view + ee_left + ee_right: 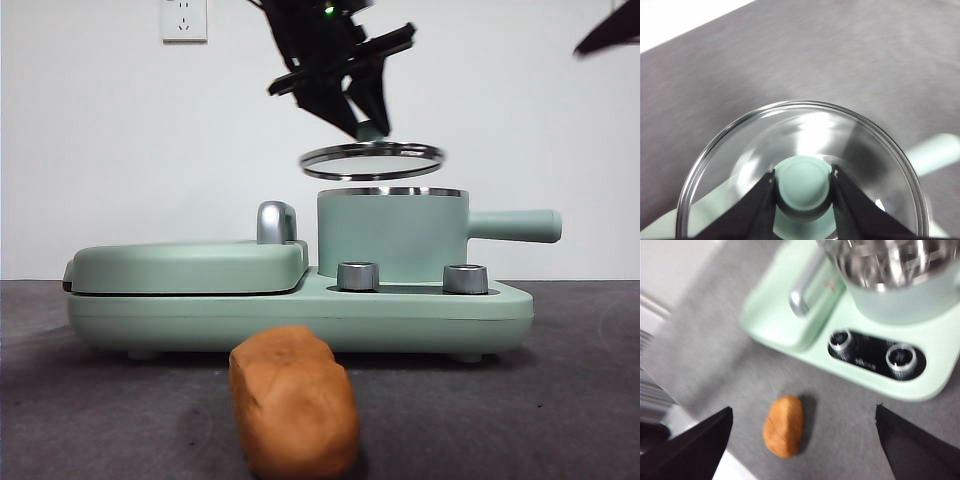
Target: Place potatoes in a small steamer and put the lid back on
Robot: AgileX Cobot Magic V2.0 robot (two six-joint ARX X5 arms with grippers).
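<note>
Pinching the mint-green knob of the glass lid, the left gripper holds it clear above the small steamer so the wide-open right gripper can reach the potato on the table.

A hand holds the lid above the steamer; the potato lies in front.
</note>
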